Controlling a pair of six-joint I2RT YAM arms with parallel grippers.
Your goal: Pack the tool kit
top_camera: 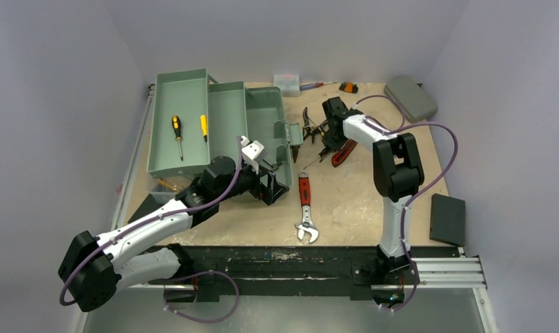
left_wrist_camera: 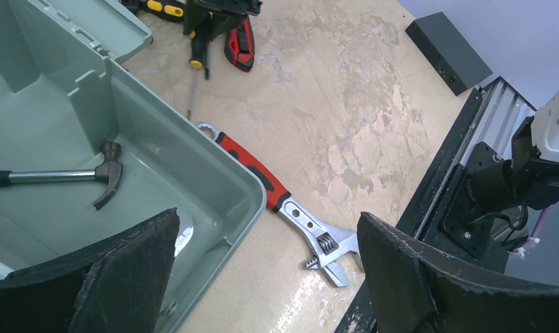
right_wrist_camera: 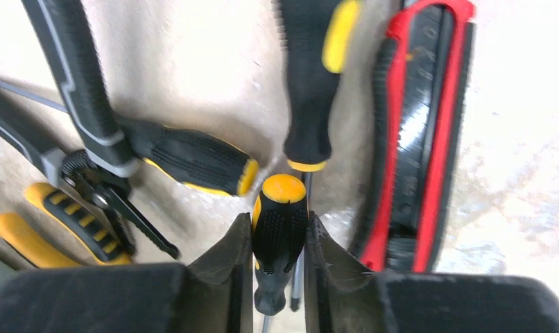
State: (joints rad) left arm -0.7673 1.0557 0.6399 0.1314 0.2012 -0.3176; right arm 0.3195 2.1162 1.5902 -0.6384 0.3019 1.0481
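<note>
- A pale, scuffed wooden table [top_camera: 360, 201] stood between plain grey walls, with both arm bases at its near edge.
- The grey-green toolbox [top_camera: 266, 114] lay open on the left half of the table. Its fold-out tray [top_camera: 164, 118] was swung out to the left and carried two screwdrivers [top_camera: 177, 132].
- A hammer [left_wrist_camera: 89, 177] lay inside the toolbox.
- The left gripper [left_wrist_camera: 268, 218] hung over the box's near right corner, its jaws spread wide and holding nothing.
- A red-handled adjustable wrench [top_camera: 305, 207] lay on the table just beside that corner.
- The right gripper [right_wrist_camera: 279, 229] was down among loose tools right of the box. Its fingers [right_wrist_camera: 228, 257] pressed on both sides of the handle of a black-and-yellow screwdriver [right_wrist_camera: 279, 215], which lay on the table.
- A red-and-black utility knife [right_wrist_camera: 422, 132] lay just right of that screwdriver, and yellow-handled pliers [right_wrist_camera: 55, 229] lay to its left.
- A small flat grey case [top_camera: 410, 97] sat at the far right corner, well apart from the toolbox.
</note>
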